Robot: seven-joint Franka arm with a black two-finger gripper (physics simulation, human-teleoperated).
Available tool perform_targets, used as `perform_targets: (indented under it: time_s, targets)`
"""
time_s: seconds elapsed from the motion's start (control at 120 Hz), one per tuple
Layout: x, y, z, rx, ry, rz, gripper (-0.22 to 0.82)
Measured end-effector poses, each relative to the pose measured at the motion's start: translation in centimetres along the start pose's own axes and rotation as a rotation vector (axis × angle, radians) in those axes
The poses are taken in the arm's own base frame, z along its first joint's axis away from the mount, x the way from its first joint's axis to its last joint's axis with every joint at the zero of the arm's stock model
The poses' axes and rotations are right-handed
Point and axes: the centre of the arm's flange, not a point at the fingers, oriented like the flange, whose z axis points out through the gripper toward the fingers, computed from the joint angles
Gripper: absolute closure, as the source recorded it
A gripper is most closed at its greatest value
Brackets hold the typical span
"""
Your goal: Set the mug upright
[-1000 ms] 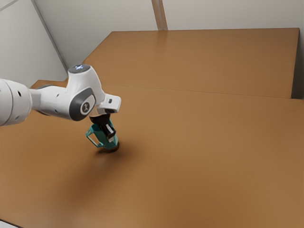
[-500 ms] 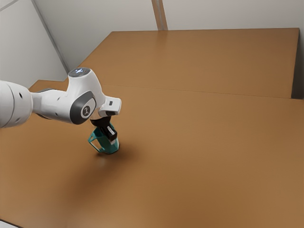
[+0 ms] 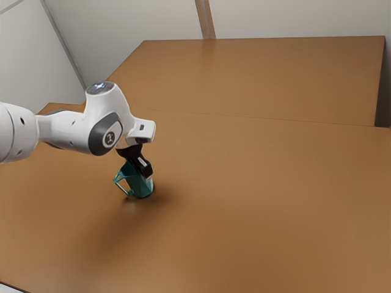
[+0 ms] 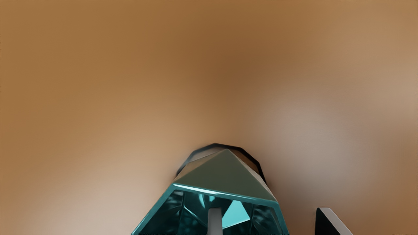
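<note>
Our hand [image 3: 145, 176] open, fingers well apart, gripping nothing; straddles wall of mug [image 3: 138, 187], one finger inside mouth. Mug near upright on tabletop [image 3: 256, 201]; we can't tell whether base sits flat.

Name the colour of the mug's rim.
Teal; the mug's rim shows best in the wrist view.

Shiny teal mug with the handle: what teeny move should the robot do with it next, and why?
I'd probably close the black two-finger gripper gently on the wall of the shiny teal mug. One finger reaches into its opening; the other stands outside, with a gap to the wall. Closing should pinch the wall between them.
</note>
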Motion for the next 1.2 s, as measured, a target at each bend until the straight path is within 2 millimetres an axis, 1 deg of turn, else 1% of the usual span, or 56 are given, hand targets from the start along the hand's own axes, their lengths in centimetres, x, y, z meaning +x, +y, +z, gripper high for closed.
perform_targets:
  time_s: [0.1,0.433,0.633,0.692,0.75,0.833,0.983,1.067,1.15,1.2]
  targets:
    - [0.0,0.0,-0.5,0.002,0.006,0.002,0.35]
    - [-0.2,0.1,-3.4,0.009,0.038,0.003,0.32]
    - [-0.6,0.1,-5.6,0.014,0.062,-0.001,0.31]
    - [-0.5,0.0,-6.6,0.019,0.074,-0.002,0.30]
    - [0.2,-0.2,-8.0,0.028,0.090,0.000,0.29]
    - [1.3,-0.6,-10.4,0.042,0.105,0.003,0.25]
    - [3.6,-2.9,-15.2,0.069,0.091,-0.047,0.13]
    - [4.4,-4.2,-16.1,0.056,0.045,-0.098,0.09]
    - [5.7,-5.6,-17.2,0.040,0.011,-0.156,0.06]
    - [6.3,-6.0,-17.3,0.024,-0.013,-0.188,0.05]
